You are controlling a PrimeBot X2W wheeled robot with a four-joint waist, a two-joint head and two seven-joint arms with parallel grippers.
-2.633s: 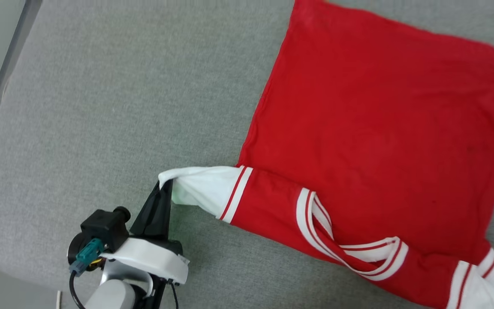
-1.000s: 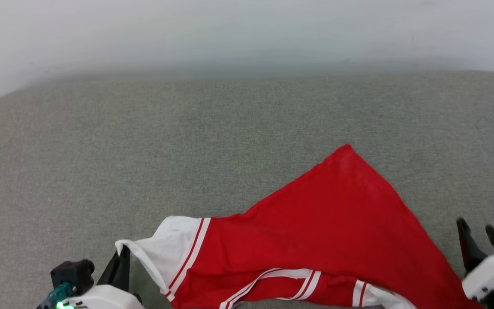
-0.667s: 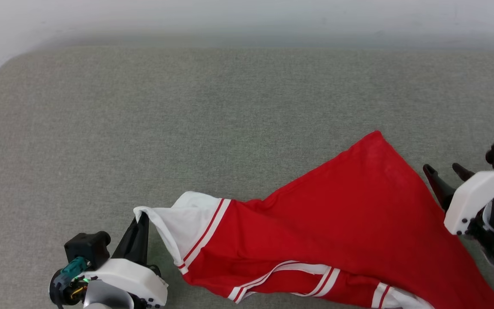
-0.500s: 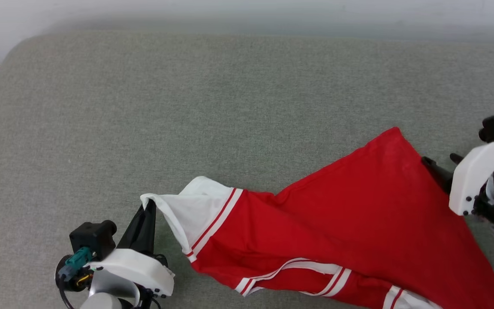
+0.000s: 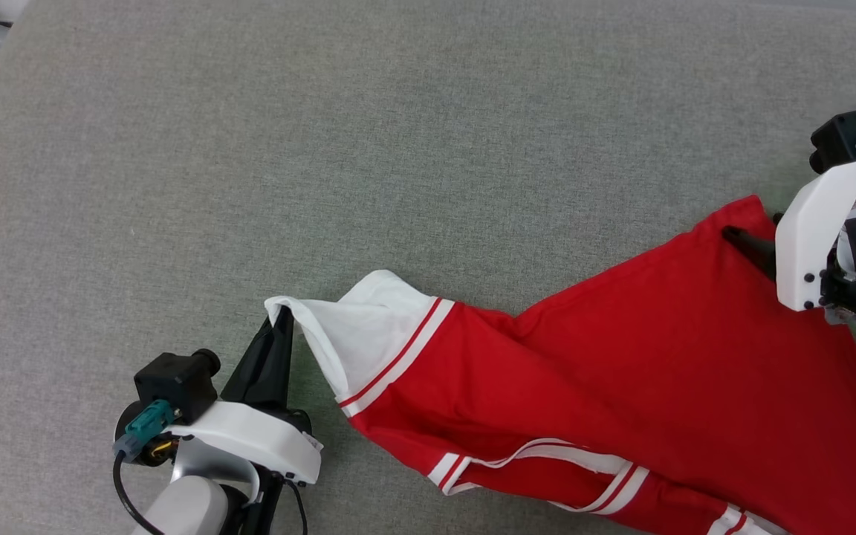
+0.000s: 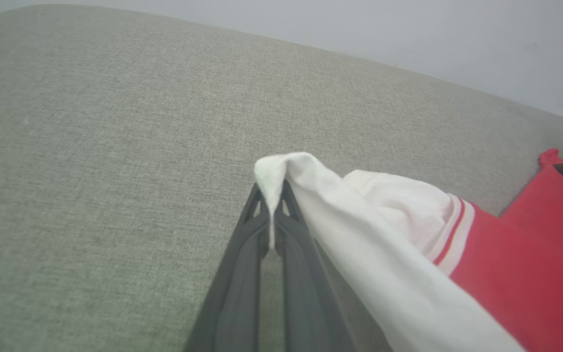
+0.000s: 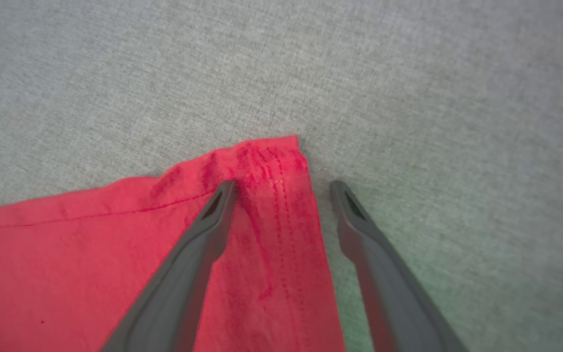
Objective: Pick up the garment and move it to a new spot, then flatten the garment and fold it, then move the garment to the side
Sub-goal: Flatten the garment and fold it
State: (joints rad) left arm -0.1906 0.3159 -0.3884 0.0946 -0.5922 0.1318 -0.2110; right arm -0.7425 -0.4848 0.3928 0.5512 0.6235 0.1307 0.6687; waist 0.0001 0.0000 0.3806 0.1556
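The garment (image 5: 621,371), a red shirt with white sleeves, lies on the near right part of a grey fabric-covered surface (image 5: 324,148). It is drawn out into a long wedge. One white sleeve (image 5: 354,334) forms its left end and a red hem corner (image 7: 271,151) forms its far right tip. Red-and-white striped trim (image 5: 398,357) marks where the sleeve meets the red body, and further striped bands (image 5: 547,453) run along the near edge, where the cloth is doubled over. Creases fan rightward from the sleeve across the red panel.

The left gripper (image 5: 279,319), at the near left, has its fingers pressed together on the outer tip of the white sleeve. This raises the sleeve into a small peak above the surface, with the cloth draping away to the right.

The right gripper (image 5: 751,227), at the far right, has its fingers spread wide astride the hem corner. One finger (image 7: 213,220) lies over the red cloth and the other (image 7: 359,230) over bare grey surface just beside the garment's edge. It grips nothing.
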